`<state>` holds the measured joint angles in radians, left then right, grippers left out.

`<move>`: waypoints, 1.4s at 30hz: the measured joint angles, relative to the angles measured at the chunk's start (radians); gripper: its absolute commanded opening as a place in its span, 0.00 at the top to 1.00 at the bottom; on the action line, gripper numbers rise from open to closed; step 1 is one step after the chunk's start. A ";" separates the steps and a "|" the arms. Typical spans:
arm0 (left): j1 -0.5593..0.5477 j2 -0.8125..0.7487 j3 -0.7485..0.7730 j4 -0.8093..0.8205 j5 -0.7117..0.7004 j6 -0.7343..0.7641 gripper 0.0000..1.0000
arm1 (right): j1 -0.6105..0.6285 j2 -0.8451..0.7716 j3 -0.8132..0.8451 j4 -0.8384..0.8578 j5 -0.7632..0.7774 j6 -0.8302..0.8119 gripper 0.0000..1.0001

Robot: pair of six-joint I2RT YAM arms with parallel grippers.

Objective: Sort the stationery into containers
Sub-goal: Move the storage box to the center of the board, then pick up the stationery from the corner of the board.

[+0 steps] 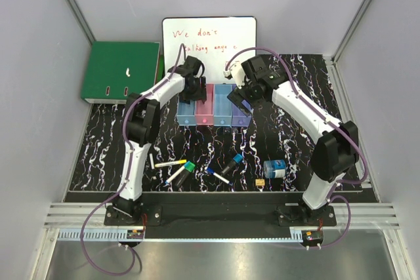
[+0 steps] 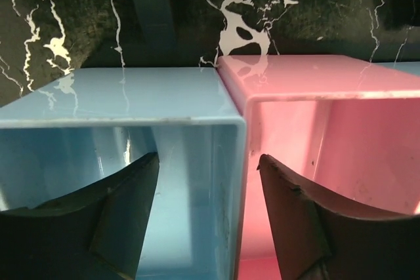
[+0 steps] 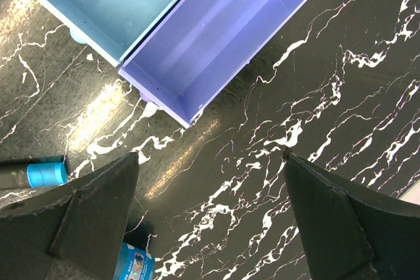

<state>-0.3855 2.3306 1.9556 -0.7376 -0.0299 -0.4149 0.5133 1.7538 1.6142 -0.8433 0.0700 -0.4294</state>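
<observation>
The containers are four joined bins: light blue (image 1: 186, 115), pink (image 1: 204, 111), light blue (image 1: 223, 106) and purple (image 1: 241, 115). My left gripper (image 1: 195, 88) is open and empty, and hangs over the far end of the row. In the left wrist view its jaws (image 2: 209, 162) straddle the wall between the light blue bin (image 2: 118, 103) and the pink bin (image 2: 315, 83). My right gripper (image 1: 241, 94) is open and empty above the purple bin's far end. The right wrist view (image 3: 210, 159) shows the purple bin (image 3: 216, 31). The stationery lies near the front: a yellow marker (image 1: 169, 162), a green-capped marker (image 1: 184, 170), a blue-white pen (image 1: 216, 175), a blue-capped marker (image 1: 233, 162), a blue-white cylinder (image 1: 275, 168) and a tiny yellow piece (image 1: 260, 182).
A whiteboard (image 1: 210, 47) with red writing stands behind the bins. A green binder (image 1: 121, 70) lies at the back left. A small white marker (image 1: 152, 160) lies by the left arm. Grey walls enclose the black marbled table (image 1: 302, 103).
</observation>
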 measured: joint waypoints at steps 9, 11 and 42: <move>0.002 -0.109 -0.112 -0.001 0.041 0.031 0.25 | 0.000 -0.097 -0.098 0.001 0.002 -0.037 0.00; 0.002 -0.153 -0.131 -0.003 0.056 0.047 0.24 | 0.000 -0.135 -0.137 0.003 0.000 -0.063 0.00; -0.014 -0.818 -0.606 -0.060 0.287 0.853 0.01 | -0.063 -0.755 -0.775 -0.233 -0.277 -0.902 0.00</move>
<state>-0.3992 1.5127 1.3499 -0.7979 0.2569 0.4381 0.4503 0.9993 0.8391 -1.0760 -0.2066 -1.3315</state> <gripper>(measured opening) 0.987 0.994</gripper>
